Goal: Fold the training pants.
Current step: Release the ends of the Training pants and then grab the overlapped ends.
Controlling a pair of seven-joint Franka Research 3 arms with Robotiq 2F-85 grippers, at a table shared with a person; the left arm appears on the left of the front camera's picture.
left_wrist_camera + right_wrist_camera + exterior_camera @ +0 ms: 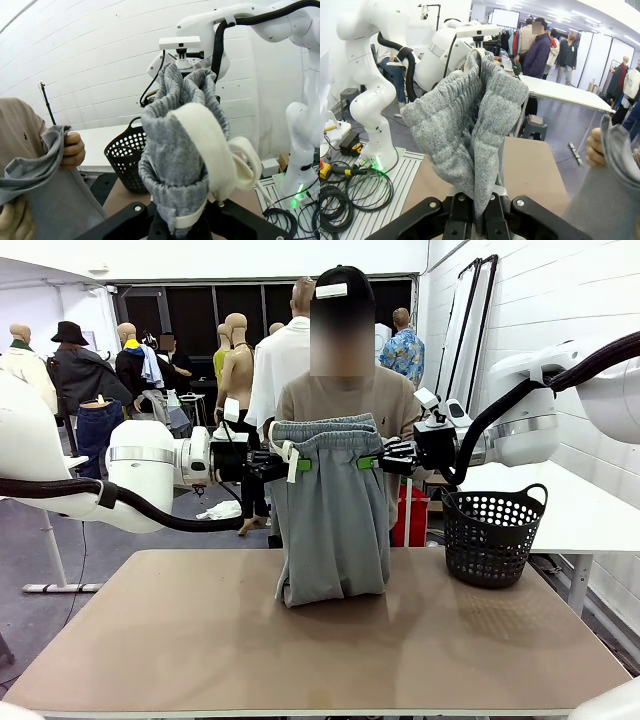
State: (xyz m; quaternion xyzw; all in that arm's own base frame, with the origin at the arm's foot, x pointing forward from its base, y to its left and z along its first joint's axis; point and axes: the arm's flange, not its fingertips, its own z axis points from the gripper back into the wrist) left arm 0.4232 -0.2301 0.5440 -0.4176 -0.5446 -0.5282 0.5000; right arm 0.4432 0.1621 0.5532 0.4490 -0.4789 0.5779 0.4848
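Note:
The light grey training pants (335,520) hang in the air above the table's far middle, and their lower end touches the tabletop. My left gripper (297,465) is shut on the left end of the gathered waistband, and my right gripper (365,462) is shut on the right end. In the left wrist view the bunched waistband and white drawstring (200,145) rise from my left gripper (182,227). The right wrist view shows grey fabric (470,125) pinched in my right gripper (481,220). Behind the pants, a person's hand (74,150) (596,147) holds another part of the grey cloth.
A black perforated basket (492,535) (122,155) stands on the table's far right. The tan table (200,640) stretches bare toward me. The person stands right behind the pants at the far edge. A white table (590,505) lies to the right.

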